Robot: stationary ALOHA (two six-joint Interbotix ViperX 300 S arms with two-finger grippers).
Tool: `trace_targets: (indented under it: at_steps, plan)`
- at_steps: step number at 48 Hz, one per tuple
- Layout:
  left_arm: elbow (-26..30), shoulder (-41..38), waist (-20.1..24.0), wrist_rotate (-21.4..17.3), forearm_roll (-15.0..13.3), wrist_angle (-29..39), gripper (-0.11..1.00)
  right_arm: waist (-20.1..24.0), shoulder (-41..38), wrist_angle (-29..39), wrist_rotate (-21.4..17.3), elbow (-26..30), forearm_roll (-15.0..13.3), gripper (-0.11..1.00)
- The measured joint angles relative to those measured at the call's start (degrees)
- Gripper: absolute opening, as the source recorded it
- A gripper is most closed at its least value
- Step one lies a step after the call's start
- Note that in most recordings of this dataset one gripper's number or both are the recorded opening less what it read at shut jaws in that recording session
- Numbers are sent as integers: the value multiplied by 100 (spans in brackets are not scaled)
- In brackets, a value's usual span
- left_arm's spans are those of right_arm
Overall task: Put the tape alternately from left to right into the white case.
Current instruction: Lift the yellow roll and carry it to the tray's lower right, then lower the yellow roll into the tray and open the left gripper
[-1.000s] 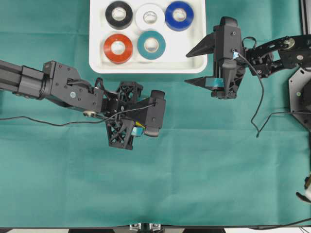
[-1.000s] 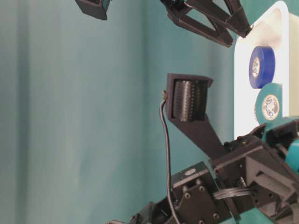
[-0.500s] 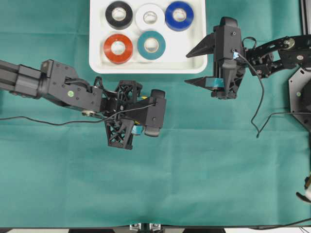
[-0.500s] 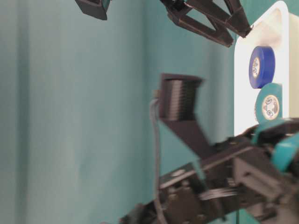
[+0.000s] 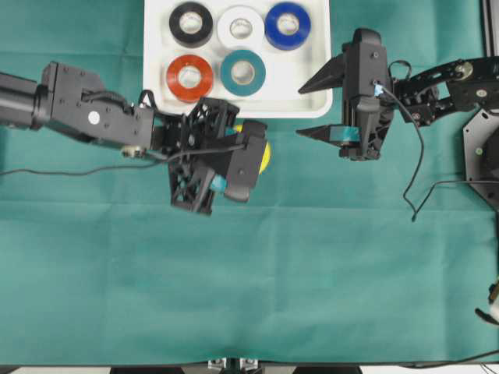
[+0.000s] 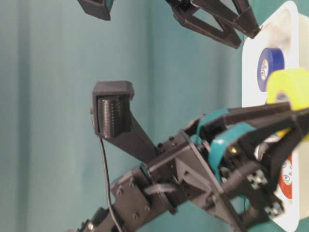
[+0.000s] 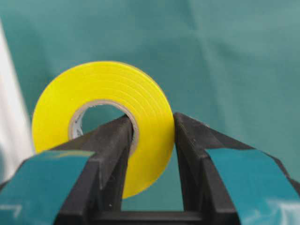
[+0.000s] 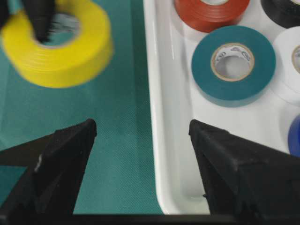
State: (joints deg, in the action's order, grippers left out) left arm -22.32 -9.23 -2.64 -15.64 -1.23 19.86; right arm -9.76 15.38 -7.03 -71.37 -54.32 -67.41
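Yellow tape (image 7: 101, 126), light and stiff, is hanging just beside the white case (image 5: 308, 78), the left claw (image 7: 150, 140) pinching its wall through the core.

**Obscured and cropped items**

Overhead view: the left tool (image 5: 248, 160) covers most of the yellow roll (image 5: 265, 157); only its edge shows. Right wrist view: the yellow roll is blurred, and the blue roll (image 8: 295, 136) and black roll (image 8: 283, 10) are cropped by the frame edge.
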Motion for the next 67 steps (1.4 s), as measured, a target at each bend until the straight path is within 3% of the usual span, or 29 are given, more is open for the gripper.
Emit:
trace_targets:
  at_steps: [12,23,38,50,67]
  plan:
    - [26,0,299,-519,0,9,-4,62,211,-123,0,-132,0,83]
    - [97,26,396,-817,0,-9,-4,70,439,-141,0,-246,-9,83]
    - [360,18,879,-1134,9,-325,-4,105,448,-141,0,-255,-9,83]
    - [677,-439,1204,-1213,9,-633,-4,114,448,-132,0,-255,-9,83]
    - [1213,-1055,1327,-1248,9,-668,-4,114,448,-141,0,-255,-9,83]
